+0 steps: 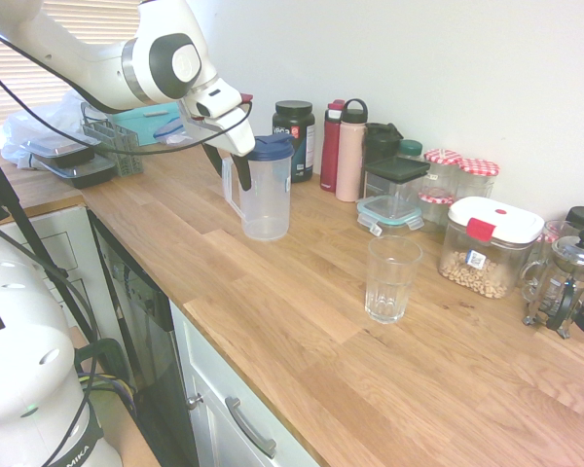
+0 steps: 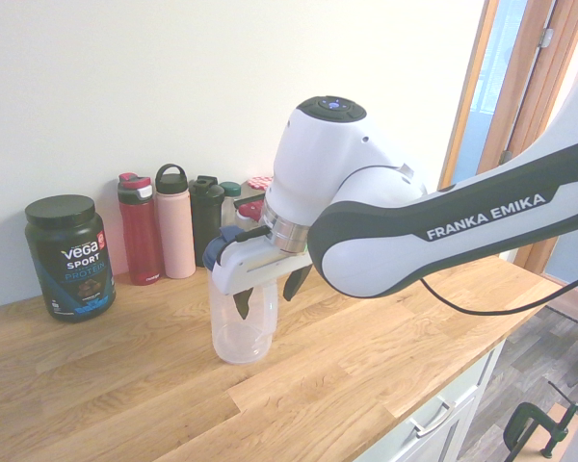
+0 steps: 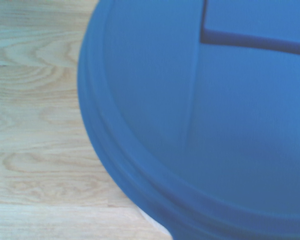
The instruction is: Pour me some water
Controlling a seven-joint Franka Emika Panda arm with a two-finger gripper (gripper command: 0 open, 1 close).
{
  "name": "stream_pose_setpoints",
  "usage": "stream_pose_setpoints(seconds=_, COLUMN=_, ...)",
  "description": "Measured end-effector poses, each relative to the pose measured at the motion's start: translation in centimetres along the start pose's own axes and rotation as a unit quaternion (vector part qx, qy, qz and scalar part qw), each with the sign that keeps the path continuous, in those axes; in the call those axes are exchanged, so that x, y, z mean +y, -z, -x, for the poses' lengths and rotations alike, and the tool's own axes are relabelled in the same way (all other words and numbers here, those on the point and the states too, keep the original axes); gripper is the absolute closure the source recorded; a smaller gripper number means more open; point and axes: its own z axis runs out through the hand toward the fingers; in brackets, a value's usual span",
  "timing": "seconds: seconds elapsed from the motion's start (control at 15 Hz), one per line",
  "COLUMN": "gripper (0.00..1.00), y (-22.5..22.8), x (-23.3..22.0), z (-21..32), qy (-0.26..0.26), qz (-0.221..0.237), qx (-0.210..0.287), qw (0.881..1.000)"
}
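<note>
I have the gripper [image 2: 267, 289] lowered over the clear pitcher [image 1: 266, 199], which stands upright on the wooden counter [image 1: 302, 321]. Its fingers [image 2: 242, 306] are spread, one showing dark against the pitcher's wall, and I cannot confirm any contact. The blue lid [image 3: 205, 130] fills the wrist view and is in place. The drinking glass [image 1: 390, 279] stands well apart, apparently empty. I judge that grasping, carrying and pouring all remain.
</note>
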Motion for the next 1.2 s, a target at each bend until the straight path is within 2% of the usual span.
stream_pose_setpoints(seconds=1.2, gripper=1.00, y=0.1, x=-0.9, z=-0.9, qy=-0.009, qz=-0.006, qx=-0.006, qw=1.000)
